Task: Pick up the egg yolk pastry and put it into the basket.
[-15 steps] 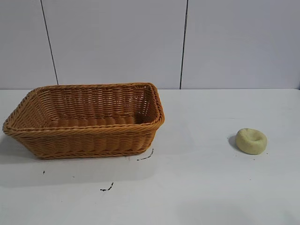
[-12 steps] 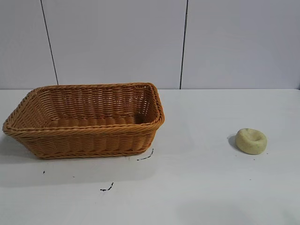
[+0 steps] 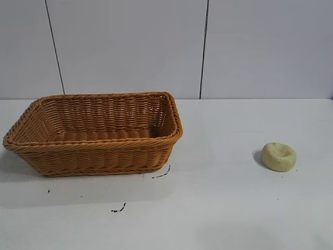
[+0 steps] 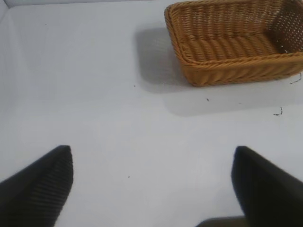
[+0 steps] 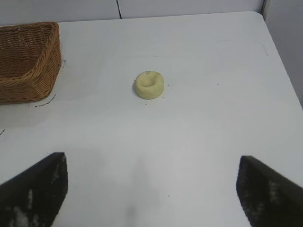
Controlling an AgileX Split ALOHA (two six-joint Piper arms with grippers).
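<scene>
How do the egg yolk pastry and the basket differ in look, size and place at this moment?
The egg yolk pastry is small, round, matte and pale yellow-green with a dimpled top. The basket is large, rectangular, orange-brown woven wicker with flared sides.
In the exterior view the pastry sits at the right, the basket at the left, well apart.
The pastry is a solid lump; the basket is open-topped, with nothing visible inside.
Both rest on the white table, ungripped.

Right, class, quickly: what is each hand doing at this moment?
Left hand: open, holding nothing, over bare table.
Right hand: open, holding nothing, short of the pastry.
</scene>
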